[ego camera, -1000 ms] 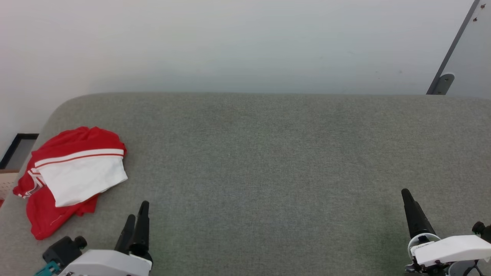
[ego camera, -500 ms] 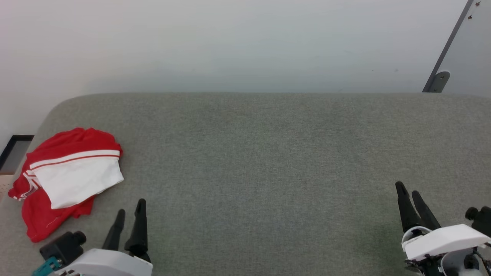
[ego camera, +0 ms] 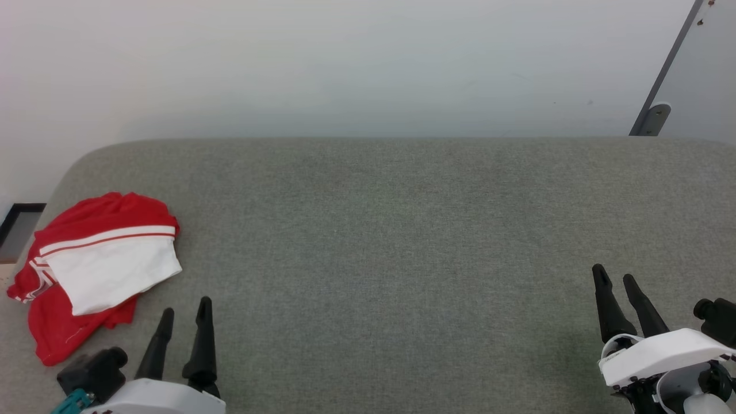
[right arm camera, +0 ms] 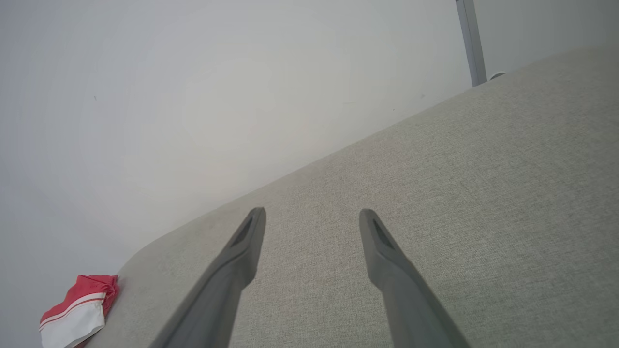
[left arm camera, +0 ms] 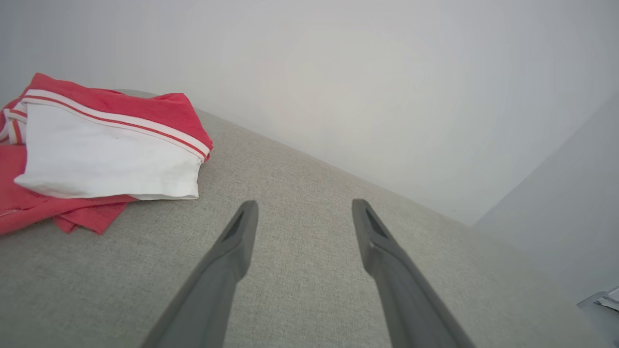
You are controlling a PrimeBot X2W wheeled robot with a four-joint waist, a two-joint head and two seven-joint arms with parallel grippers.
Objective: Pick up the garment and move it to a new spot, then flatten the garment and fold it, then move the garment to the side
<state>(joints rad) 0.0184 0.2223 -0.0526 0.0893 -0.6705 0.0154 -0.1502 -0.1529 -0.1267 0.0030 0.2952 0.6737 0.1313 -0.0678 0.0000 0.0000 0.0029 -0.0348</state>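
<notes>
Left gripper [ego camera: 185,306] noted at 7 o'clock in the head view: fingers spread apart, nothing held. Right gripper [ego camera: 613,272] noted at 5 o'clock: fingers likewise spread and empty. Both are held low over the grey padded surface [ego camera: 402,230], and neither touches cloth.

The garment [ego camera: 103,270] is found at 9 o'clock, near the surface's left edge, just beyond the left gripper. It lies as a compact bundle, white sleeve panel uppermost, red body beneath, lower edges uneven. The white wall [ego camera: 345,69] is seen at 12 o'clock.

Judgement: pick-up, flattening, folding and the move aside are taken as still to be done. The garment looks crumpled, so the whole job is left.
</notes>
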